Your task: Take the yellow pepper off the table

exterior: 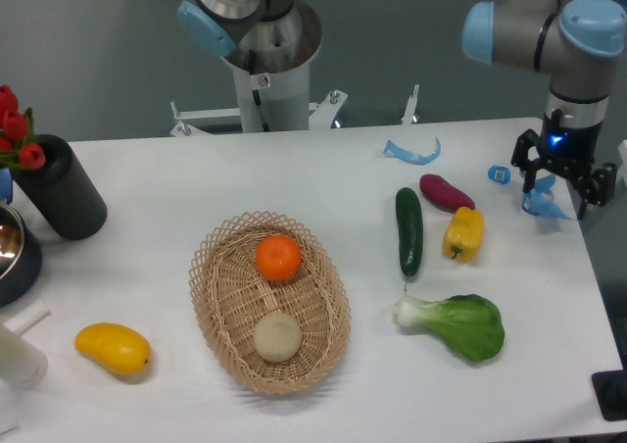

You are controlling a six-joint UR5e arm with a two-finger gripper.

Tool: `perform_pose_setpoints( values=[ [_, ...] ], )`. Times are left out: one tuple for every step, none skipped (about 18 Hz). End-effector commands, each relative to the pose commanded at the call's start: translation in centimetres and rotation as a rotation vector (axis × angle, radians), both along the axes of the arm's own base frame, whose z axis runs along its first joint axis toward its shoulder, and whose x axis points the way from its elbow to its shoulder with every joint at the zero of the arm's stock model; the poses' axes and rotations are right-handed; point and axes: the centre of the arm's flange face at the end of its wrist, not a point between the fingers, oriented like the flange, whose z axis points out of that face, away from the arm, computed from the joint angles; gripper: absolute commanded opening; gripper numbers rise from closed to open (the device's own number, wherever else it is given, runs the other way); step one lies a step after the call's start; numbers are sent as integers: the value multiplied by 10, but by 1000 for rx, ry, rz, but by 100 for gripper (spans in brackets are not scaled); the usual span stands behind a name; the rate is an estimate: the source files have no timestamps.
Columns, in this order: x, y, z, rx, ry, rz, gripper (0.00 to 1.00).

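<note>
Yellow and glossy, the yellow pepper (464, 234) lay on the white worktop (294, 178), just right of a dark green cucumber (409, 230) and just below a purple eggplant (447, 193). Off to its upper right, near the worktop's right edge, the gripper (562, 182) hung with its fingers spread and nothing between them. A leafy green vegetable (458, 325) rested below the pepper, and a wicker basket (223, 311) holding an orange (278, 257) sat left of the cucumber.
</note>
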Motion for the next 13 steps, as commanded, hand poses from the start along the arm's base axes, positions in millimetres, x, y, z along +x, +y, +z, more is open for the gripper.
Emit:
perform_pose_setpoints(
  values=[
    [1,1,0,0,2,-3,100],
    [2,2,-2,-1,1,-6,100],
    [1,2,-1,-1,1,-7,100],
    [0,2,-1,-1,3,-7,100],
    [0,2,1,0,5,-6,100],
    [0,2,1,1,5,-3,100],
    [1,4,-2,0,-1,0,100],
    [1,5,-3,-1,-5,2,100],
    [2,5,-5,-1,-8,2,100],
    [2,5,-7,-1,-13,3,100],
    [3,5,-9,-2,-17,2,100],
    [3,5,-10,-3,-19,2,100],
    [5,5,-13,-4,-25,2,100]
  ],
)
